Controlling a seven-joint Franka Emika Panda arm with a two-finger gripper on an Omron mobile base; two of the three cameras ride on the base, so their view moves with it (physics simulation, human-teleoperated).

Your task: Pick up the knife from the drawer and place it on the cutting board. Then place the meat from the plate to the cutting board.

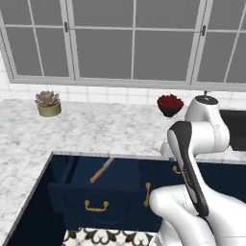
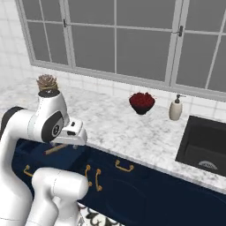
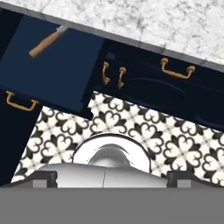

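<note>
Nearest the robot, a patterned black-and-white tiled floor (image 3: 144, 131) lies in front of the navy cabinets. The tool (image 3: 112, 177) points down toward this floor in the hand view, where just the blunt ends of its two dark fingertips (image 3: 43, 178) show at the bottom edge, set wide apart with nothing between them; it holds nothing.

Just beyond the floor, the drawer (image 1: 96, 190) stands pulled out from the cabinet front, its small brass handle (image 1: 96, 206) facing the robot. The knife (image 1: 101, 170) lies inside on the drawer's bottom, wooden handle toward the near left and grey blade angled toward the far right, partly under the counter's edge. It lies well apart from the tool, ahead of it and off to the left.

Farther back, the marble counter (image 1: 96, 127) runs left to right. On it sit a small potted succulent (image 1: 48, 103) at the far left and a dark bowl of red fruit (image 1: 170, 104) near the window. To the right are a soap dispenser (image 2: 175, 108) and a black sink (image 2: 205, 141).
</note>
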